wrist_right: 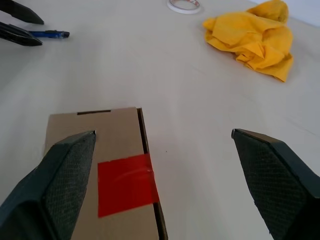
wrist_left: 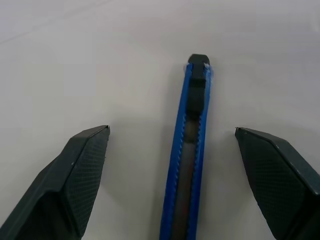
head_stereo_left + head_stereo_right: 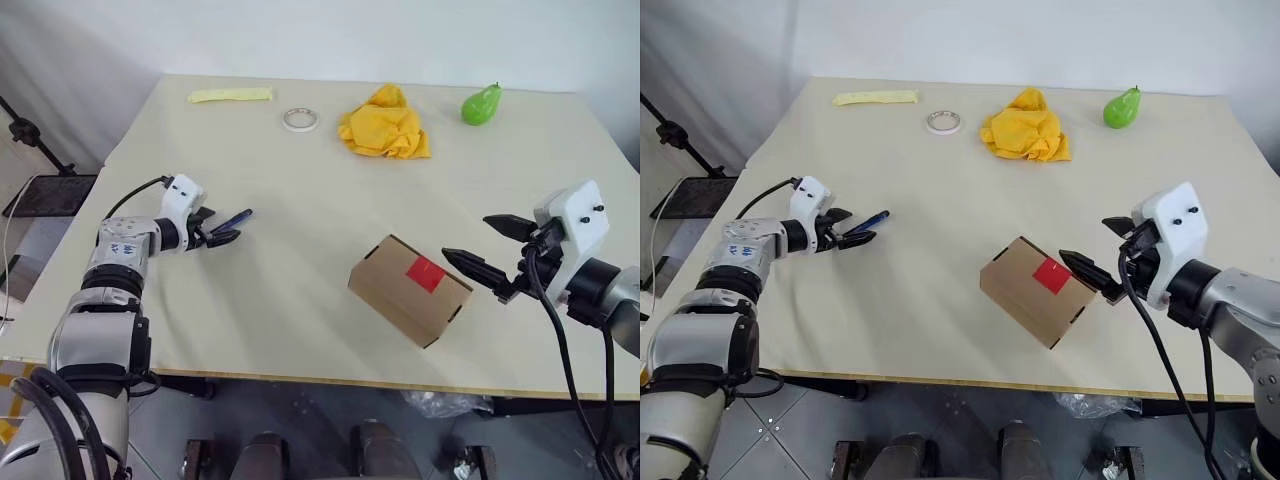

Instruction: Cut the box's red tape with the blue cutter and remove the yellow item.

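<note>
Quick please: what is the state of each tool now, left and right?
Left tool: open, holding nothing; the blue cutter lies between its fingers.
Right tool: open, empty, at the box.

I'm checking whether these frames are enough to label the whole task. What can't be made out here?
- Yellow item: presumably inside the closed box, hidden by its walls and the red tape.
- Blue cutter: rear end cut off by the left wrist view's edge; blade too small to tell if extended.
- Tape seam: in the right wrist view, the right end effector finger covers part of the box top.
</note>
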`<state>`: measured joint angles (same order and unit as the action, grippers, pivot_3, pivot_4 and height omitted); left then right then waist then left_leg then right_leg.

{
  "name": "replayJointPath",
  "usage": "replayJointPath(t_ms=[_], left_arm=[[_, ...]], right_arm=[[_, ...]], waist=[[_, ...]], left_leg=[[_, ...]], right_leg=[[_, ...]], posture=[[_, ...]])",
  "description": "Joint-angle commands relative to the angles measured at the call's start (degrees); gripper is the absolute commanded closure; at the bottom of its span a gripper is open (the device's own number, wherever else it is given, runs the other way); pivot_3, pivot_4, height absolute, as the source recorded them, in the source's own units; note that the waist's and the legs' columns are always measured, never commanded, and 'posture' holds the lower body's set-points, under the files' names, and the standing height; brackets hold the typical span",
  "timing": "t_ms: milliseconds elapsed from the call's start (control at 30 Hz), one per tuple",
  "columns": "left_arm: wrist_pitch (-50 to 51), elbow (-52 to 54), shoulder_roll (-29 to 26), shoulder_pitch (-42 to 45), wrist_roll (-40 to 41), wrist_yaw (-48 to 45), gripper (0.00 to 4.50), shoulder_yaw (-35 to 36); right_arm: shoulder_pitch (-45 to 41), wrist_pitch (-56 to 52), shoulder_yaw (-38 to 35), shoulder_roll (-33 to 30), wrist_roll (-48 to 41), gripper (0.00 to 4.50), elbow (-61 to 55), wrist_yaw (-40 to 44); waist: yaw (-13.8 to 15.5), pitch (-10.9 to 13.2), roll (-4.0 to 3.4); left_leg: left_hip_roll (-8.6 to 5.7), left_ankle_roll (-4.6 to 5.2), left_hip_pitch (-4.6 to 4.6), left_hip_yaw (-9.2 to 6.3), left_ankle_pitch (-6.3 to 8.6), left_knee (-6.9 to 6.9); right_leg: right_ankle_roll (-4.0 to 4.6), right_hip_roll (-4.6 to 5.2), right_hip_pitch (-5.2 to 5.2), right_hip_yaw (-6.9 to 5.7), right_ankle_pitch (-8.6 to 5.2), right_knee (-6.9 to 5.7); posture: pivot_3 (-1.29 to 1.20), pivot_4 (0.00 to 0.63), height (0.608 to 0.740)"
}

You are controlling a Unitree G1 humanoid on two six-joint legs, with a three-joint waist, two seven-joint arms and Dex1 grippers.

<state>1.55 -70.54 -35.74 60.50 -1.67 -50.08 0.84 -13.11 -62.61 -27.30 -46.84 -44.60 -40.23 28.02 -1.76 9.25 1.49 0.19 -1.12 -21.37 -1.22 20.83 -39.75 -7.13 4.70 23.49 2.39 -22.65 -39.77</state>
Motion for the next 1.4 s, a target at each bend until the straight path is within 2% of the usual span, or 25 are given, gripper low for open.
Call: replayJointPath(t_ms=[33,233,400,500,633,767,933,1033,1167,1400], left_arm=[[1.52,-1.01,-2.68,-1.09,-2.35,-1.19,0.22,-1.48],[1.20,-1.59,-4.56,-1.74,-3.85,-0.71,0.22,-2.86],[1.30,-1.57,-4.76,-2.24,-3.77,-1.23,1.35,-3.34],[1.71,-1.56,-4.95,-2.52,-3.58,-2.18,1.35,-3.37],[1.61,-1.55,-5.29,-2.70,-3.84,-1.94,2.18,-3.54],[1.27,-1.35,-5.34,-2.86,-3.96,-2.00,2.18,-3.69],[0.96,-0.85,-5.50,-3.45,-3.69,-2.35,3.27,-3.49],[0.99,-0.45,-5.65,-4.04,-3.37,-3.16,3.27,-3.33],[0.35,0.80,-5.82,-4.92,-3.16,-4.28,4.07,-3.32],[-0.47,5.67,-6.70,-7.55,-1.19,-7.54,4.09,-2.12]], right_arm=[[-0.19,1.05,-1.79,-1.41,-0.84,0.00,-1.70,-0.43],[-0.49,1.99,-0.74,-1.63,-0.24,0.00,-1.03,-0.31],[-1.47,2.77,0.24,-1.76,0.17,0.00,-0.16,-0.36],[-1.53,2.95,0.39,-1.79,0.30,0.00,-0.05,-0.33],[-1.88,2.99,0.79,-1.83,0.40,0.00,0.23,-0.47],[-1.96,3.05,0.90,-1.84,0.40,0.00,0.31,-0.54],[-2.55,3.36,1.41,-2.36,0.60,0.00,0.85,-0.26],[-3.19,3.46,1.83,-2.63,0.47,0.00,1.14,-0.27],[-4.64,3.62,2.96,-2.76,0.14,0.00,1.61,-0.25],[-9.83,2.87,7.14,-1.90,-0.59,0.00,2.29,-0.82]], waist=[[-0.11,0.00,0.00],[-0.24,0.00,0.00],[-0.25,-0.01,-0.01],[-0.26,-0.01,-0.01],[-0.27,-0.01,-0.02],[-0.29,-0.01,-0.02],[-0.27,-0.02,-0.03],[-0.33,-0.02,-0.03],[-0.51,-0.02,-0.03],[-1.04,-0.03,-0.05]], left_leg=[[0.02,0.00,0.00,0.02,0.00,0.00],[0.10,0.00,0.04,0.08,0.00,0.01],[0.13,0.00,0.10,0.11,0.00,-0.01],[0.17,0.00,0.14,0.17,0.00,-0.04],[0.19,0.00,0.16,0.19,0.00,-0.05],[0.22,0.00,0.16,0.21,0.00,-0.09],[0.23,0.00,0.16,0.22,0.00,-0.10],[0.27,0.00,0.16,0.24,0.00,-0.12],[0.30,0.00,0.17,0.24,0.00,-0.11],[0.38,0.00,0.16,0.24,0.00,-0.09]], right_leg=[[0.00,0.00,0.00,-0.02,0.00,0.00],[0.00,-0.01,0.00,-0.17,0.00,0.00],[0.00,0.00,0.00,-0.18,0.00,0.03],[0.00,0.00,-0.01,-0.18,0.00,0.03],[0.00,-0.01,-0.01,-0.18,0.00,0.02],[0.00,-0.01,-0.01,-0.20,0.00,0.01],[0.00,-0.01,-0.01,-0.20,0.00,0.01],[0.00,-0.02,-0.02,-0.21,0.00,0.02],[0.00,-0.02,-0.01,-0.23,0.00,0.02],[0.01,0.02,0.00,-0.31,0.00,0.05]], posture=[[0.00,0.150,0.740],[0.00,0.150,0.740],[0.00,0.150,0.740],[0.00,0.150,0.740],[0.00,0.150,0.740],[0.00,0.150,0.740],[0.00,0.150,0.740],[0.00,0.150,0.740],[0.00,0.150,0.740],[0.00,0.150,0.740]])
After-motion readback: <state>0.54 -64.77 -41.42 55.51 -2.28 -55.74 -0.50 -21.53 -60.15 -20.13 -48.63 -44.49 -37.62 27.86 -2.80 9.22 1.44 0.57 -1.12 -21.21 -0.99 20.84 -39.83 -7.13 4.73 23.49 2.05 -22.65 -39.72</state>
